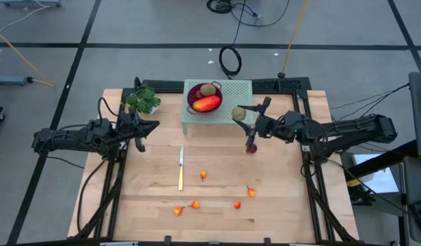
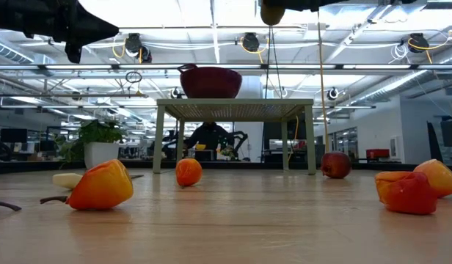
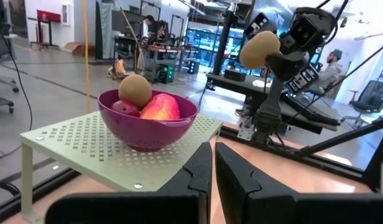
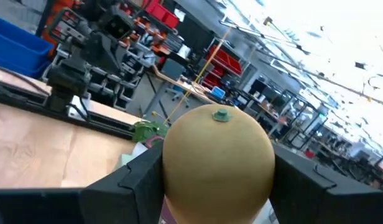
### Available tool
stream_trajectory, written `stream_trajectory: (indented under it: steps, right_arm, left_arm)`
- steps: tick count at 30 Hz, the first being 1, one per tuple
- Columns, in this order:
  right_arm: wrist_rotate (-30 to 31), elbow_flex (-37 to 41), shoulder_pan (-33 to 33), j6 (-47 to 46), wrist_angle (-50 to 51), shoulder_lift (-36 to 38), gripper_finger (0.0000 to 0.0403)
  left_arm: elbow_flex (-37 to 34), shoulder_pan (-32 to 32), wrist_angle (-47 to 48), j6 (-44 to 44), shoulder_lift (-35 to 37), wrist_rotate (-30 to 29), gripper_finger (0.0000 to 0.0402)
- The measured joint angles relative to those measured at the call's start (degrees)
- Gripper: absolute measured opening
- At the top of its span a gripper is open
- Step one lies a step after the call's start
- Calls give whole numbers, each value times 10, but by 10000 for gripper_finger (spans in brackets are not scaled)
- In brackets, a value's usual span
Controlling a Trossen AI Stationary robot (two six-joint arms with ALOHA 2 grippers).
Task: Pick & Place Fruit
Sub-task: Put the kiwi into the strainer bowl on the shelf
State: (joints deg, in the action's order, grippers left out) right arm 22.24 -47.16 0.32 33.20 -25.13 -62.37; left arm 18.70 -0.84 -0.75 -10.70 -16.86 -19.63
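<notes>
1. Done: the bowl (image 1: 204,98) on the rack (image 1: 239,92) holds a mango (image 1: 207,104), a kiwi (image 1: 208,89) and a red ball (image 3: 124,108);
2. Under way: the right gripper (image 1: 242,114) clamps the second kiwi (image 1: 238,113) above the rack;
3. Left: another red ball (image 1: 251,148) and the small orange pieces (image 1: 203,175) on the table (image 1: 279,198);
4. The left gripper (image 1: 138,145) waits near the plant (image 1: 143,100), fingers nearly together.

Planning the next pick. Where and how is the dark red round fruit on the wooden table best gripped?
Probably grip the dark red round fruit across its widest middle, coming straight down from above: it is a ball, standing free on the wooden table.
</notes>
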Motion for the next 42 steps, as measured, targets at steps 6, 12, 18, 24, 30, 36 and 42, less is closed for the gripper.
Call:
stream_trajectory:
  steps: [6, 12, 18, 24, 30, 36, 42]
  right_arm:
    - [-19, 0, -43, -196, -2, 0, 211]
    - [-155, -15, -114, -416, -1, -14, 211]
    - [-249, -69, -151, -495, 11, -67, 211]
    - [-284, -150, -171, -457, 78, -141, 211]
    - [-284, -225, -192, -389, 128, -218, 212]
    - [-283, -286, -208, -348, 127, -280, 214]
    - [-285, -336, -209, -330, 113, -338, 216]
  left_arm:
    - [0, 0, 0, -21, 0, 0, 19]
    - [0, 0, 0, -21, 0, 0, 19]
    - [0, 0, 1, -21, 0, 0, 19]
    - [0, 0, 2, -21, 0, 0, 19]
    - [0, 0, 7, -27, 0, 0, 19]
    - [0, 0, 8, -24, 0, 0, 19]
    - [0, 0, 8, -16, 0, -11, 19]
